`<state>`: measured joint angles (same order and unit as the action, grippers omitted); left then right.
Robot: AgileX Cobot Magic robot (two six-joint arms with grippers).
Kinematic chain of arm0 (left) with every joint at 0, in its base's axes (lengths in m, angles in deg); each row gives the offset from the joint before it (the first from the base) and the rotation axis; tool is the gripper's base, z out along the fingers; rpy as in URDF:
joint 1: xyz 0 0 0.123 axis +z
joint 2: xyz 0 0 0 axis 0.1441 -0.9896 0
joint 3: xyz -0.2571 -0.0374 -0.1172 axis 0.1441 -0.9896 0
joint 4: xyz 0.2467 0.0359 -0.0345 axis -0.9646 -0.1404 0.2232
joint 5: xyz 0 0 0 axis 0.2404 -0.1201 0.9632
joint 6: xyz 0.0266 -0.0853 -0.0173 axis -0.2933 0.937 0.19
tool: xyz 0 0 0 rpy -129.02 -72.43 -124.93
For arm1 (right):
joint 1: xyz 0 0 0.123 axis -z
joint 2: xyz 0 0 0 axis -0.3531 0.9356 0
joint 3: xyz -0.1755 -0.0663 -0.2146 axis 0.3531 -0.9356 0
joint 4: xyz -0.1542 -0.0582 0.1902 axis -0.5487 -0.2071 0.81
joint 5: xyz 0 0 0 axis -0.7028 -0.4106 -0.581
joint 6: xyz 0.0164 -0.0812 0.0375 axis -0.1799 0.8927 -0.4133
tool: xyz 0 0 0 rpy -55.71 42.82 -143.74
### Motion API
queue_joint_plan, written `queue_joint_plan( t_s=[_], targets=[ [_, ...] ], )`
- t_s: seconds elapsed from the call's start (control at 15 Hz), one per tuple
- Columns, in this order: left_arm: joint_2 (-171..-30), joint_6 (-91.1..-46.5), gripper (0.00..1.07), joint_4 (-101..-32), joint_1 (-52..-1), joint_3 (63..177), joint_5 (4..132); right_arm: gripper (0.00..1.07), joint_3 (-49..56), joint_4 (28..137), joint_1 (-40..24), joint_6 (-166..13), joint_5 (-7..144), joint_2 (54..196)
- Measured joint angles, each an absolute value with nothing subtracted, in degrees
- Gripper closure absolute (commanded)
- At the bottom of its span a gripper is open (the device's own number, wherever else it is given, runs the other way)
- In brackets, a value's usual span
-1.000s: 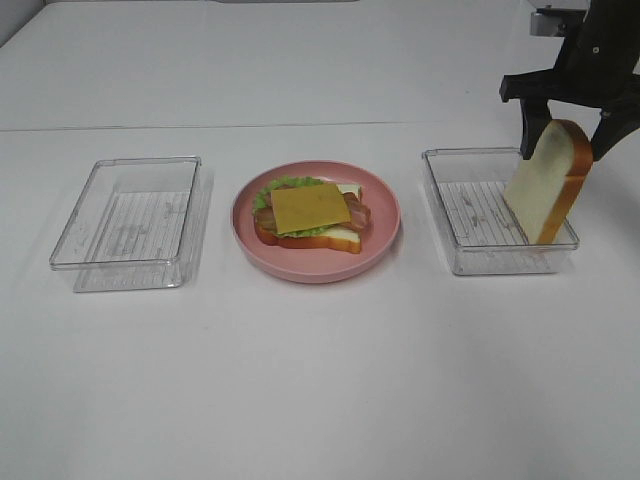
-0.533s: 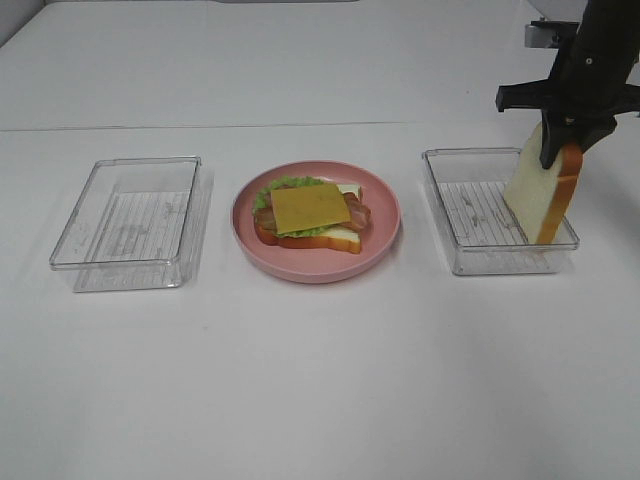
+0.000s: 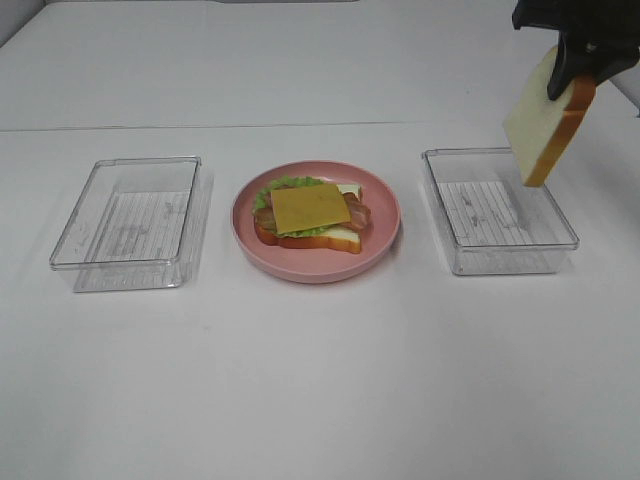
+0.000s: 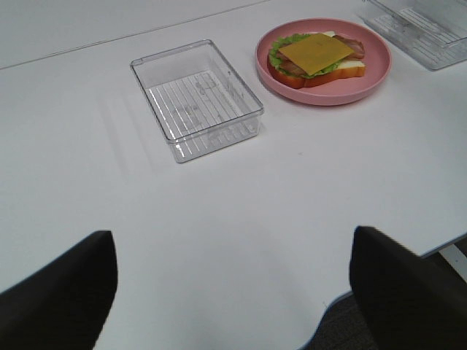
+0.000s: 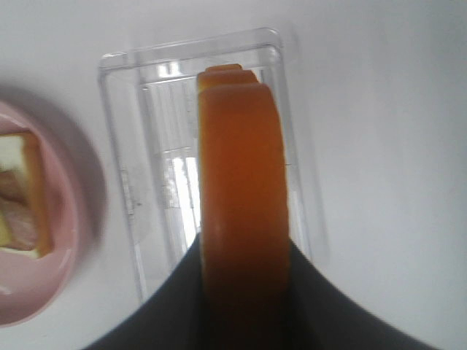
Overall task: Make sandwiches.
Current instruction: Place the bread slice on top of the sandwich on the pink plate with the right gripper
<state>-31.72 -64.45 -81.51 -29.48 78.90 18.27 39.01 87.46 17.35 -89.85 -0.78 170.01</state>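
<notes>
The right claw (image 3: 572,62) grips a bread slice (image 3: 545,125) by its crust edge above the right tray (image 3: 498,210); it looks light, stiff, easy to pinch.

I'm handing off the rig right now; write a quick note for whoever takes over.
Right gripper: shut on the bread slice, held tilted in the air above the right tray.
Left gripper: open, holding nothing, hanging over bare table.
On the pink plate: bottom bread, lettuce, bacon, cheese slice on top.
Done: open stack built, top slice picked up.
Left: carry the slice over and set it on the cheese.
Left tray holds nothing.
</notes>
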Motion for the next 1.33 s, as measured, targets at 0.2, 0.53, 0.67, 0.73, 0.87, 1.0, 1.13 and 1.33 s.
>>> queue_joint_plan(
  t_s=[0.2,0.53,0.67,0.73,0.87,1.0,1.13,1.33],
  targets=[
    [-31.7,-64.5,0.25,-81.5,-29.5,78.9,18.3,1.07,37.4,98.1,17.4,-85.3,-0.3,166.3],
    [-31.7,-64.5,0.25,-81.5,-29.5,78.9,18.3,1.07,21.7,128.6,13.9,-69.8,10.1,162.2],
    [-31.7,-64.5,0.25,-81.5,-29.5,78.9,18.3,1.07,17.6,132.8,9.2,-67.0,16.4,162.2],
    [-31.7,-64.5,0.25,-81.5,-29.5,78.9,18.3,1.07,16.2,134.6,7.2,-66.5,19.4,162.2],
    [-31.7,-64.5,0.25,-81.5,-29.5,78.9,18.3,1.07,15.5,138.8,3.9,-66.2,24.4,163.2],
    [-31.7,-64.5,0.25,-81.5,-29.5,78.9,18.3,1.07,15.4,142.2,2.1,-66.2,27.8,165.5],
    [-31.7,-64.5,0.25,-81.5,-29.5,78.9,18.3,1.07,15.3,145.4,2.0,-66.2,29.3,169.5],
    [-31.7,-64.5,0.25,-81.5,-29.5,78.9,18.3,1.07,15.3,152.7,2.1,-63.7,30.0,175.6]
  ],
)
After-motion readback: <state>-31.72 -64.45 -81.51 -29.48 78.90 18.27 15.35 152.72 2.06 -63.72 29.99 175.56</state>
